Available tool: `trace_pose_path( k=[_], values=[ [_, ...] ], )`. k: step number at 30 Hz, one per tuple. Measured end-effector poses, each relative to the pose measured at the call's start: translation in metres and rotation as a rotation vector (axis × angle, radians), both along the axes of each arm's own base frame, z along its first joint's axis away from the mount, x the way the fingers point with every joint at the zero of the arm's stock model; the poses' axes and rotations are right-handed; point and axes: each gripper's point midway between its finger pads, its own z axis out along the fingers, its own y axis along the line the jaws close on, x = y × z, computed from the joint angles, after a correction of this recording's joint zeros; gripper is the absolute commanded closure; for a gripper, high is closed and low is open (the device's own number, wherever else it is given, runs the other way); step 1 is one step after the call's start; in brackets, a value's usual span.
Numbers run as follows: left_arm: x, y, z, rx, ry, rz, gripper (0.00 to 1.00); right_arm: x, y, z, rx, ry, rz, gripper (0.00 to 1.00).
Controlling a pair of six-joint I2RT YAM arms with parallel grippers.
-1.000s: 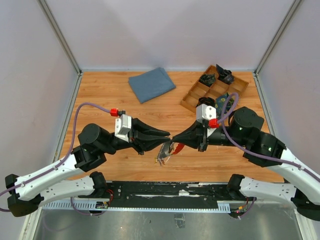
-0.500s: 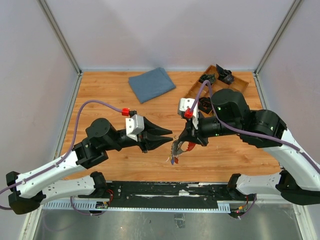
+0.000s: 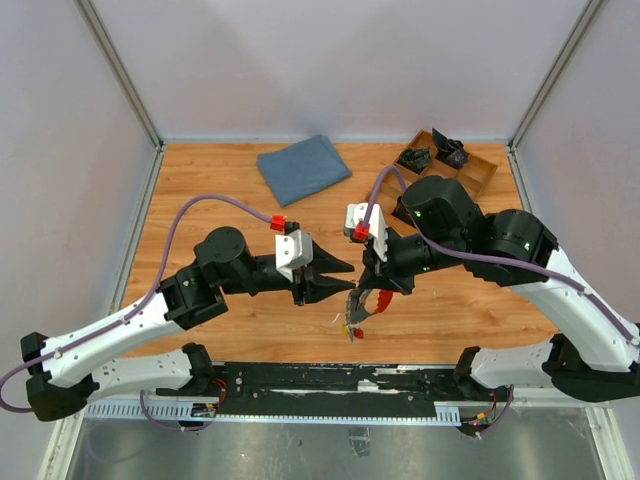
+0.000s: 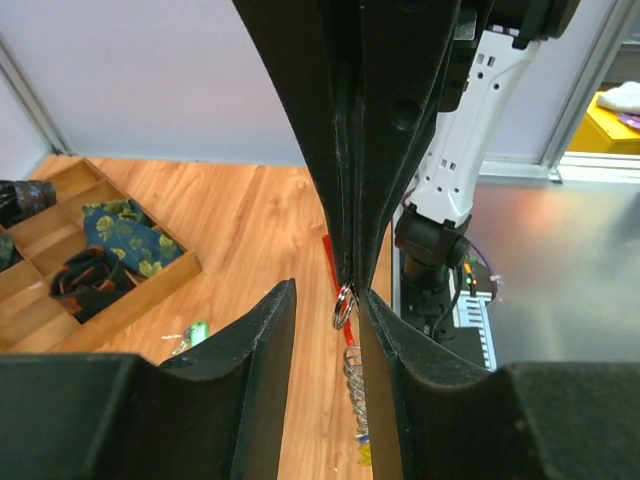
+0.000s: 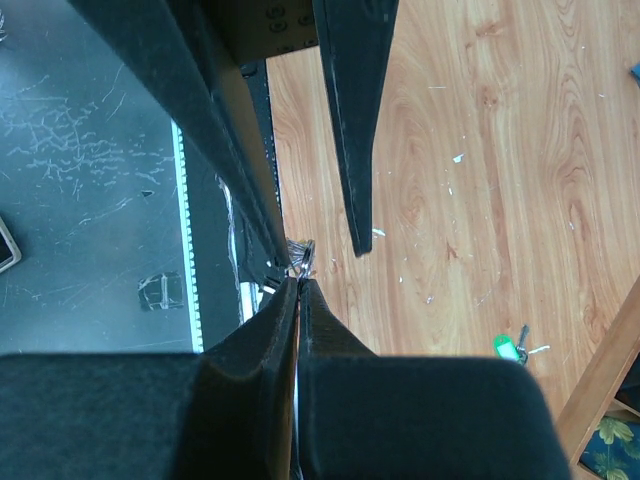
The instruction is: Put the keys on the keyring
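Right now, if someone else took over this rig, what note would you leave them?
Right gripper: jaws shut on the keyring, held above the table.
Left gripper: jaws open, tips close beside that pinch, gripping nothing.
Keys: hanging in a bunch below the keyring.
Done: keyring and keys lifted together.
Left: I cannot tell whether every key is threaded. Check that first.

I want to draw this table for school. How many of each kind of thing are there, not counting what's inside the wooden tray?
Grippers: 2, the left gripper and the right gripper
Keyring, red: 1
Bunch of keys: 1
Blue cloth: 1
Wooden tray: 1
Green tag: 1
Total: 7
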Motion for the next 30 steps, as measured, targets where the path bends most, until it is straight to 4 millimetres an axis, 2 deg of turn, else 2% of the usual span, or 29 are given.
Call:
trace_pose_path(
  k=[4,11,12,17,19,23,27,30],
  values=[
    [-0.003,-0.006,-0.009,0.033,0.007,-0.036,0.74,0.001,0.002,-0.004,-0.016,0.008,0.003,1.0],
    [-0.006,-0.008,-0.015,0.065,0.004,-0.062,0.98,0.0,0.0,-0.006,-0.025,0.006,0.01,1.0],
    [-0.006,-0.008,-0.015,0.068,0.004,-0.062,0.99,0.0,0.0,-0.006,-0.026,0.006,0.011,1.0],
    [-0.006,-0.007,-0.016,0.071,0.0,-0.063,1.0,0.0,0.0,-0.006,-0.025,0.003,0.01,0.97],
    [-0.005,-0.007,-0.015,0.068,-0.002,-0.058,1.0,0.002,0.0,-0.005,-0.021,-0.005,0.004,0.86],
    [-0.002,-0.005,-0.013,0.062,0.002,-0.034,1.0,0.007,-0.002,0.003,0.04,-0.051,-0.032,0.76],
    [-0.002,0.001,-0.01,0.026,0.012,-0.008,1.0,0.008,-0.014,0.016,0.159,-0.12,-0.095,0.79],
    [-0.005,0.006,-0.008,-0.014,0.024,-0.006,0.99,0.009,-0.023,0.019,0.231,-0.153,-0.144,0.8]
  ],
)
